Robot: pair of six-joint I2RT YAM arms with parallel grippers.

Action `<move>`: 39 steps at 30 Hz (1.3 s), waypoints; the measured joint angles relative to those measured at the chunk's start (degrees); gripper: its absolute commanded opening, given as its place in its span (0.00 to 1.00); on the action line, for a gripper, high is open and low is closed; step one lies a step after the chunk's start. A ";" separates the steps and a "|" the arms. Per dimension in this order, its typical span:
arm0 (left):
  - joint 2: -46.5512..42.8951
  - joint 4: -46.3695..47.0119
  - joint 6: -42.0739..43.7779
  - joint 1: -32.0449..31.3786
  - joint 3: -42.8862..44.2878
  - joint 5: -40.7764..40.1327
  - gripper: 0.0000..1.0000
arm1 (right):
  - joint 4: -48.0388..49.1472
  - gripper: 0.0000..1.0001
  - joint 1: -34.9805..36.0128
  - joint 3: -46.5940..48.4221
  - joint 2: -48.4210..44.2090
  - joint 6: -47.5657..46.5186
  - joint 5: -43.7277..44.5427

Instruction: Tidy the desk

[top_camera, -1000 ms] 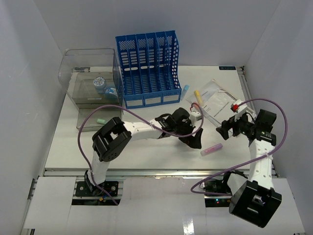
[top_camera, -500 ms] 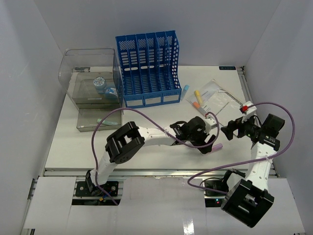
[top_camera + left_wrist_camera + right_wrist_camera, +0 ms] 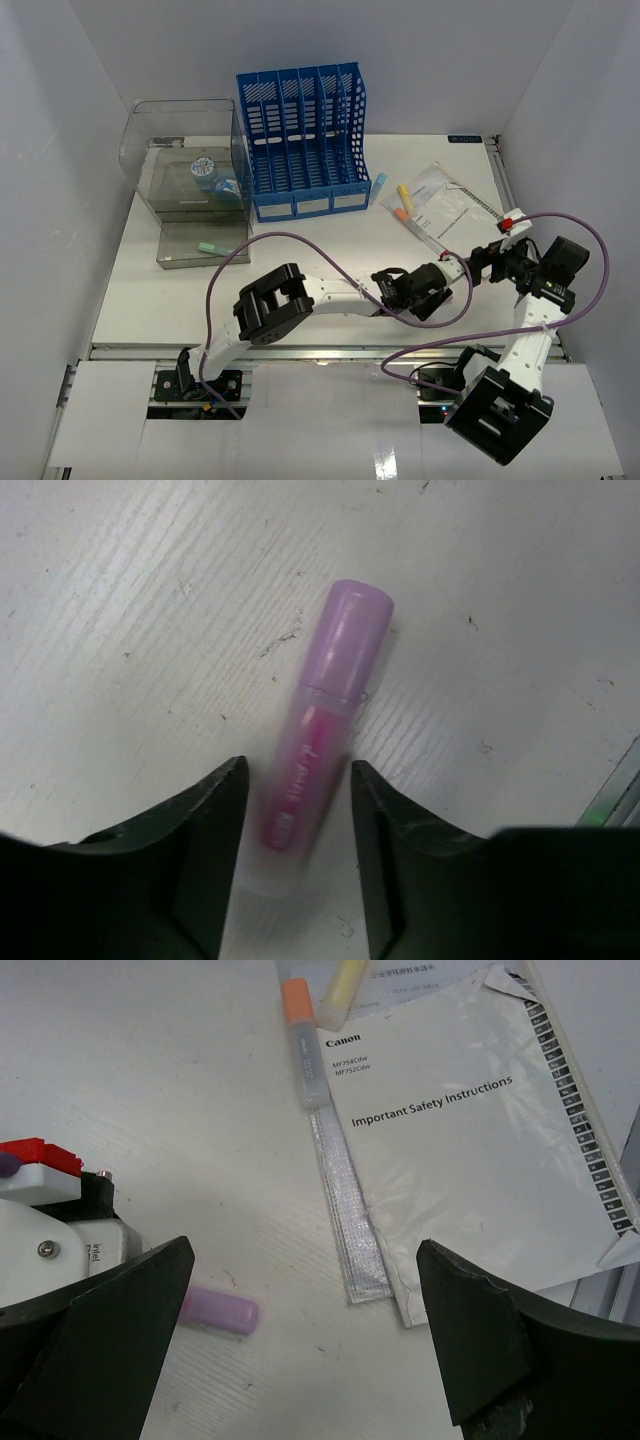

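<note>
1. One white surface point(image 3: 150, 300) fills the middle of the overhead frame, its long axis running left to right.
2. It carries one blue rack point(image 3: 300, 140) at upper centre, one clear box point(image 3: 185, 165) at upper left and one booklet point(image 3: 470, 1140).
3. Five tubes are in view: purple tube point(image 3: 320, 730), orange-capped tube point(image 3: 303, 1040), yellow tube point(image 3: 345, 980), blue-capped tube point(image 3: 379, 183) and green tube point(image 3: 211, 247).
4. The left pincer point(image 3: 298, 770) stands narrow around the purple tube, whose cap points to the frame's upper right. Whether the fingers touch it, I cannot tell.
5. The right pincer point(image 3: 305, 1255) gapes wide and holds nothing.
</note>
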 measured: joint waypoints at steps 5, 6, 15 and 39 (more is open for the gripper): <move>-0.36 1.67 -0.08 -0.30 -1.84 -2.53 0.31 | -0.04 1.00 -0.07 -0.01 -0.02 0.09 -1.09; -0.75 2.56 -0.10 -0.33 -2.82 -2.86 0.29 | -0.08 1.00 -0.07 -0.01 -0.02 0.09 -1.33; -9.09 7.54 -4.08 0.05 -16.70 -5.75 0.16 | -0.11 1.00 -0.11 -0.03 0.00 0.11 -2.56; -94.29 -2.73 -60.55 38.69 -68.73 -18.04 0.23 | -0.13 1.00 -0.42 -0.32 1.44 0.00 -5.04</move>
